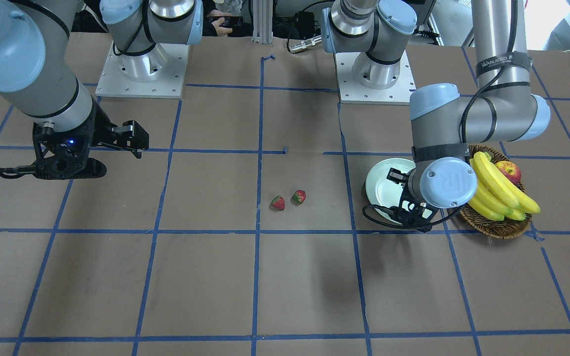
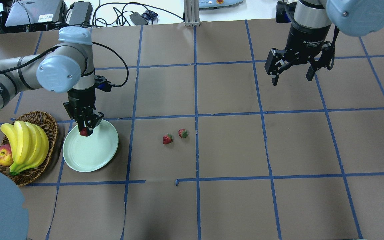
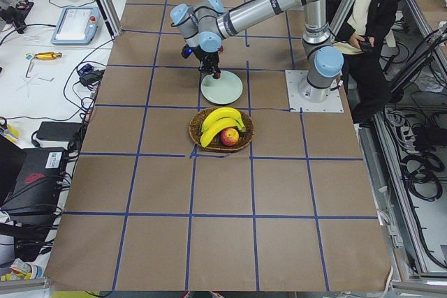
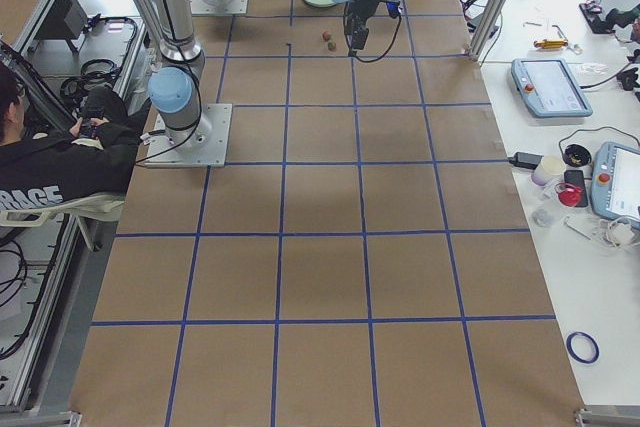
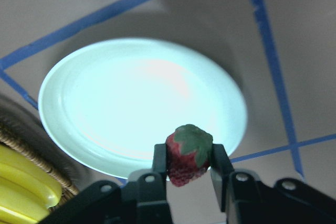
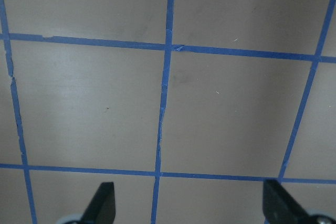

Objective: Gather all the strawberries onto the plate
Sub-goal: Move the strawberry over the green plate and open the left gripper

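Observation:
My left gripper (image 2: 86, 130) is shut on a red strawberry (image 5: 188, 155) with a green cap and holds it above the far rim of the pale mint-green plate (image 2: 93, 153). The plate also shows in the left wrist view (image 5: 105, 108) and the front view (image 1: 379, 185). Two more strawberries lie on the table between the arms, one (image 2: 167, 139) beside the other (image 2: 183, 133); they also show in the front view (image 1: 278, 203) (image 1: 299, 197). My right gripper (image 2: 293, 75) is open and empty, high over the table's far right.
A brown wicker basket (image 2: 47, 121) with bananas (image 2: 25, 143) and a red-yellow apple (image 2: 2, 155) stands just left of the plate. Blue tape lines grid the brown table. The arm bases (image 1: 139, 69) stand at the robot's side.

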Controlling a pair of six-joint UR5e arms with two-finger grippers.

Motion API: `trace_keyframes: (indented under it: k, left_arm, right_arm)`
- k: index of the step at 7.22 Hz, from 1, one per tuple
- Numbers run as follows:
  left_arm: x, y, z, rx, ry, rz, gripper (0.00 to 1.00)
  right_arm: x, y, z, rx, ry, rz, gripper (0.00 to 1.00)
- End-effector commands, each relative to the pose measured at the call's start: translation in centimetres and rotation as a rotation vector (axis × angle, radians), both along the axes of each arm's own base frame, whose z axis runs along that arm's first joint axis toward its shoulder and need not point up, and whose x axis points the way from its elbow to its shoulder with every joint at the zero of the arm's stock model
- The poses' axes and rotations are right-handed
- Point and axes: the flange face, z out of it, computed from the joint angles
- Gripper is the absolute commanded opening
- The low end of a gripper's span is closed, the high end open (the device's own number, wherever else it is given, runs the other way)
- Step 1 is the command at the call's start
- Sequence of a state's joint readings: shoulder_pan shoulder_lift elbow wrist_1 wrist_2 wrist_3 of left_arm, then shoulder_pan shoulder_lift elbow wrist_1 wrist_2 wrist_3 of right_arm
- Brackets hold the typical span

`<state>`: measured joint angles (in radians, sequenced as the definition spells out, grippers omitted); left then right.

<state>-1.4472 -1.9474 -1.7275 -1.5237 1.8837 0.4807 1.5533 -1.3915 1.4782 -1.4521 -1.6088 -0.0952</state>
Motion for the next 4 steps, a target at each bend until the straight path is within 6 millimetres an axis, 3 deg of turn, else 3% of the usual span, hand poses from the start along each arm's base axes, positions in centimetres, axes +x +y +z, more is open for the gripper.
trace_keyframes:
  k: [1, 2, 4]
  left_arm:
    - [2.4, 0.4, -1.6, 0.04, -0.023, 0.011, 0.2]
    - [2.3, 0.5, -1.6, 0.036, -0.018, 0.017, 0.86]
    - [1.8, 0.3, -0.3, 0.008, -0.018, 0.014, 0.95]
  right_arm:
    - [0.0, 0.0, 0.0, 0.0, 0.002, -0.005, 1.0]
    - [0.0, 0.0, 0.0, 0.0, 0.002, -0.005, 1.0]
    - [0.0, 0.0, 0.0, 0.0, 0.002, -0.005, 1.0]
